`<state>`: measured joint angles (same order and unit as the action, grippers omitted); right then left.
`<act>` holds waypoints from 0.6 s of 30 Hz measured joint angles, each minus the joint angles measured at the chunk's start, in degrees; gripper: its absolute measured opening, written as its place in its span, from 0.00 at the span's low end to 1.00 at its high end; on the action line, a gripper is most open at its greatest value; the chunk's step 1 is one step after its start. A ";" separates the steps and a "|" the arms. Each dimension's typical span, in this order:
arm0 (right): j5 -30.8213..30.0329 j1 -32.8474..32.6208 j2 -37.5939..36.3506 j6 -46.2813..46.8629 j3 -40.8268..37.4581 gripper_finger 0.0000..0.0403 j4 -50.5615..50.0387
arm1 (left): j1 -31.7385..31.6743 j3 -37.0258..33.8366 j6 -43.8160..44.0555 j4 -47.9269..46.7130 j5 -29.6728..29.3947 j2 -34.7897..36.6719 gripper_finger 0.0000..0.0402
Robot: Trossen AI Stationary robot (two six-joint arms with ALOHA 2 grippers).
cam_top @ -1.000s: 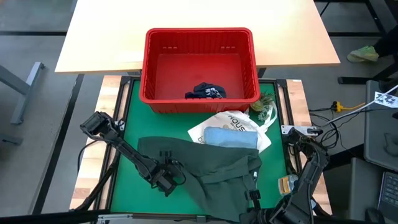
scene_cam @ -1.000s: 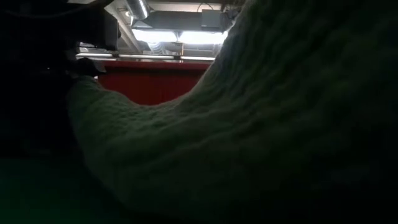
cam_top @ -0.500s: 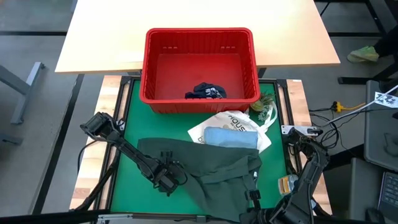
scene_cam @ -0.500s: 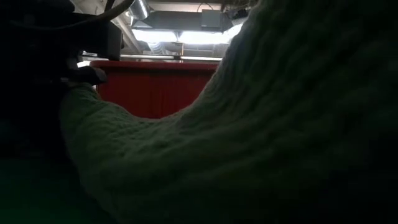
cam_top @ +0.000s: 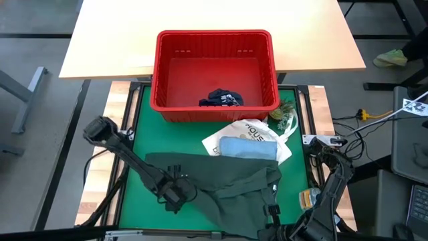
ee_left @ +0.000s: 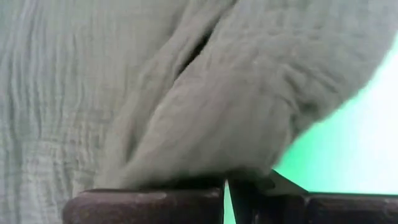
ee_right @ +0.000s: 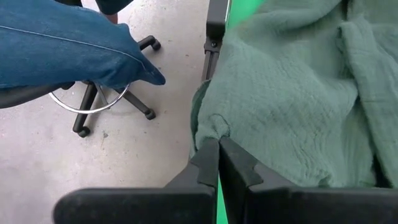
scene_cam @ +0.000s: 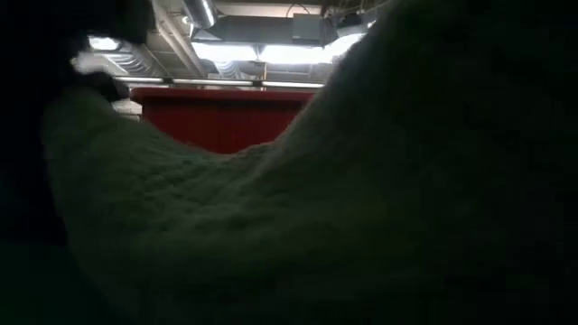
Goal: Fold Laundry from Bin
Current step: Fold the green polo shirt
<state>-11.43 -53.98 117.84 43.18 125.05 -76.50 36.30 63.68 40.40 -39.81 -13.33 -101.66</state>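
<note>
A dark olive-green garment (cam_top: 227, 177) lies spread on the green mat (cam_top: 134, 201) at the near middle, and it fills the low view (scene_cam: 361, 181). My left gripper (cam_top: 175, 194) is shut on its left edge. My right gripper (cam_top: 273, 213) is shut on its near right part. The red bin (cam_top: 214, 35) stands at the far middle with a navy garment (cam_top: 221, 99) on its floor. A light blue shirt (cam_top: 247, 147) lies on a white tote bag (cam_top: 251, 130) between the bin and the olive garment. My left gripper pinches a bunched fold of the olive garment's left edge (ee_left: 186, 177) between its two fingers, coming steeply from above. The cloth bulges up from the fingers, and the rest lies on the mat. My right gripper pinches a small tuck of the garment's edge (ee_right: 214, 127) between its two fingertips, slanting down from above. That part is lifted, and the cloth spreads away from the fingers.
A small green sprig (cam_top: 284, 115) lies by the bin's near right corner. A small object (cam_top: 309, 197) sits on the right rail. A pale wooden table (cam_top: 100, 47) lies beyond the mat. Beside the near right corner are a person's jeans leg (ee_right: 68, 43) and a chair base (ee_right: 99, 109).
My left gripper has risen a little and gone slightly toward the table's left edge. The olive garment's left end has come up and leftward with it, while the rest of the garment stays in place.
</note>
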 joint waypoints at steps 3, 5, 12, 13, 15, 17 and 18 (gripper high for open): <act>0.60 -0.07 0.00 0.04 0.00 0.01 0.07 | 1.36 0.02 0.21 0.18 1.75 3.38 0.00; 1.06 -0.09 0.00 0.32 0.00 0.01 0.14 | 2.61 0.02 1.22 -0.19 2.91 5.76 0.00; 1.97 -1.25 0.00 2.96 0.93 0.01 0.03 | 6.60 0.11 8.99 -0.55 8.12 14.59 0.00; 1.99 -1.52 0.00 3.34 1.22 0.01 0.04 | 7.25 0.13 10.48 -0.45 8.70 15.82 0.00; 1.73 -2.29 0.00 4.15 2.04 0.01 0.02 | 8.67 0.13 13.42 -0.46 10.19 17.90 0.00; 0.78 -3.18 0.00 5.03 2.82 0.01 0.17 | 10.24 0.13 16.79 -0.32 11.29 19.44 0.00; 0.23 -3.64 0.00 5.86 3.09 0.01 0.16 | 11.04 0.13 18.59 -0.02 11.98 20.05 0.00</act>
<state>-11.20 -57.62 117.84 49.04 128.14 -76.35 47.33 63.81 58.99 -39.83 -1.35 -81.62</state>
